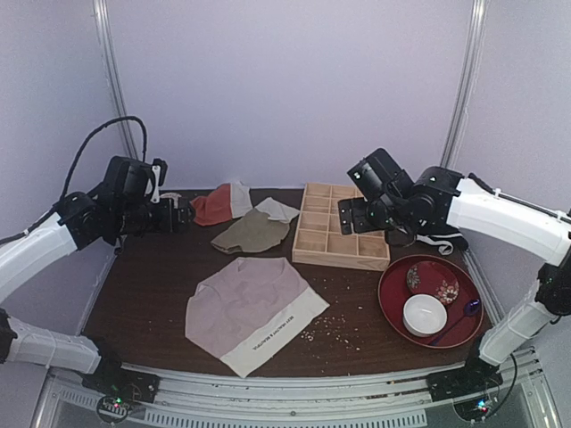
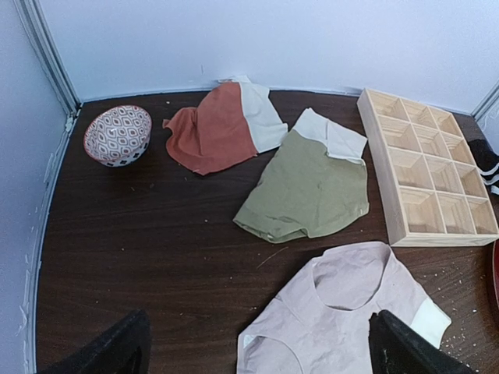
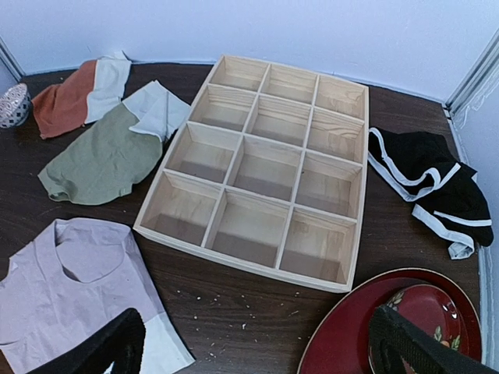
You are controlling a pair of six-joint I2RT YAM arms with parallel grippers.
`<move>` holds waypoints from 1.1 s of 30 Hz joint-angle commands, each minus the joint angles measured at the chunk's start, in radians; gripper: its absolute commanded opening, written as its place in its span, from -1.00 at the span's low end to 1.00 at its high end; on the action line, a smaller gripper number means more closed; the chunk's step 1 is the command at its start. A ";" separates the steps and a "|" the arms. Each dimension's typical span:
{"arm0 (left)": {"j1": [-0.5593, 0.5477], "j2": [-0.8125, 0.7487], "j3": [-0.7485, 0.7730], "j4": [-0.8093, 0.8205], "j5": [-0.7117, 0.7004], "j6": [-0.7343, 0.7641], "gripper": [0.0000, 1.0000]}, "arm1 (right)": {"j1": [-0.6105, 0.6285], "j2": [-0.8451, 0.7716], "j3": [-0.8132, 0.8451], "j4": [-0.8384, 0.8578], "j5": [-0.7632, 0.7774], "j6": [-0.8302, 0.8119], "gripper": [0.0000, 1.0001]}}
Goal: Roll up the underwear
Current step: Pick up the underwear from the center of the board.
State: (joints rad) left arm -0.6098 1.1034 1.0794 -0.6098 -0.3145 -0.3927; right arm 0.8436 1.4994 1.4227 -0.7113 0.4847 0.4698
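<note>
overhead view faces the table (image 1: 152, 267); both raised wrist views share the underwear (image 2: 335, 327).

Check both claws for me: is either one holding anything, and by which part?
Nothing is held. The left claw and the right claw both stand open above the table, and the underwear lies flat, untouched by either.

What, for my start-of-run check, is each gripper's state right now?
Left gripper: open, holding nothing.
Right gripper: open, holding nothing.
</note>
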 commanded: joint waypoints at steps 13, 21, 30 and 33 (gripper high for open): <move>-0.006 -0.011 -0.053 -0.156 0.112 -0.274 0.87 | 0.015 -0.171 -0.157 0.141 -0.116 -0.023 1.00; -0.005 -0.040 -0.227 -0.246 0.228 -0.567 0.62 | 0.074 -0.184 -0.219 0.186 -0.138 -0.057 1.00; -0.006 -0.200 -0.469 -0.230 0.324 -0.733 0.31 | 0.091 -0.118 -0.186 0.208 -0.161 -0.077 1.00; -0.009 -0.214 -0.512 -0.204 0.358 -0.760 0.27 | 0.091 -0.092 -0.168 0.207 -0.170 -0.089 1.00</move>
State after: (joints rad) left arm -0.6109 0.9077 0.6151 -0.8486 -0.0227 -1.0695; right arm 0.9276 1.3808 1.2098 -0.5198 0.3290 0.4034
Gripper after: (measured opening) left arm 0.642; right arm 0.999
